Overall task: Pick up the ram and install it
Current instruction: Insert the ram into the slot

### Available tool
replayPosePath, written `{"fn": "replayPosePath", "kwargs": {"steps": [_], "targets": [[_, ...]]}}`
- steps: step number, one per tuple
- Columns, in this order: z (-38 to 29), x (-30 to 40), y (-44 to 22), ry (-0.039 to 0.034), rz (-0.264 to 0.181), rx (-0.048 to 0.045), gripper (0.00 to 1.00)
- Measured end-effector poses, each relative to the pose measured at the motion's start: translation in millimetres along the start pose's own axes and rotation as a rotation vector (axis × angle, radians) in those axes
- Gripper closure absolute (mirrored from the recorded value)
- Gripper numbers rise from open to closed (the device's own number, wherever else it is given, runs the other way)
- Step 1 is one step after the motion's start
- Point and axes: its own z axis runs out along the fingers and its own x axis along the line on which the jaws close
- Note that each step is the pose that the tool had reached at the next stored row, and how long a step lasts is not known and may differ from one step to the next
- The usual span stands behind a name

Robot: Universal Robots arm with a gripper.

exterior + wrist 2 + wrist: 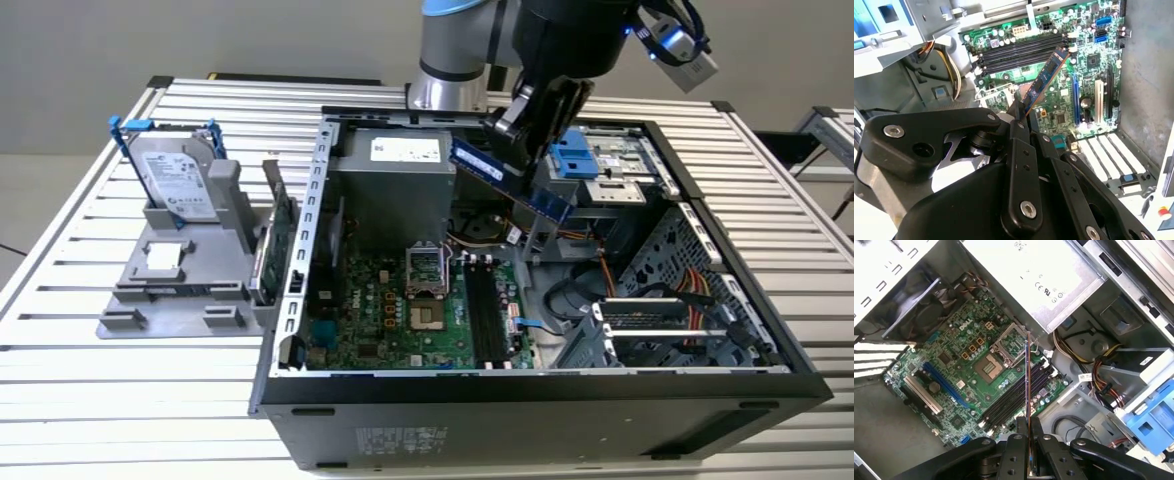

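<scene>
- The ram (481,161) was off the bench and in the air over the open computer case (534,385). It was held tilted, with one end lower, above the corner of the power supply (394,170) that faces the case's middle.
- The gripper (534,150) was clamped on the stick. Its fingers pinched it near the middle, and the board (1046,75) stuck out from them on both sides.
- In the first wrist view the ram (1027,385) showed edge-on as a thin line. It ran over the socket area and down toward the black memory slots (1009,405), with a clear gap between them.
- Step in hand, as I judged it: the pick-up was done and the carry to the slots was under way, with nothing seated yet. The slots (483,310) looked unfilled.
- Seating would call for the stick levelled, its long edge parallel to one slot and squarely above it, then a straight press. The tilt seen in the exterior view had not been taken out.
- The arm came down from the bench's (134,400) far edge, wrist bent over the case, fingers pointing down and inward.
- The hard drive (174,175) stood on its grey stand (174,290) beside the case, well apart from the work.
</scene>
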Motion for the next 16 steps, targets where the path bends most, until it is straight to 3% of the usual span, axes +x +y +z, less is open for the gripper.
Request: {"fn": "replayPosePath", "kwargs": {"steps": [16], "targets": [[0.0,0.0,0.0,-0.0004,0.061,-0.0028,1.0]]}}
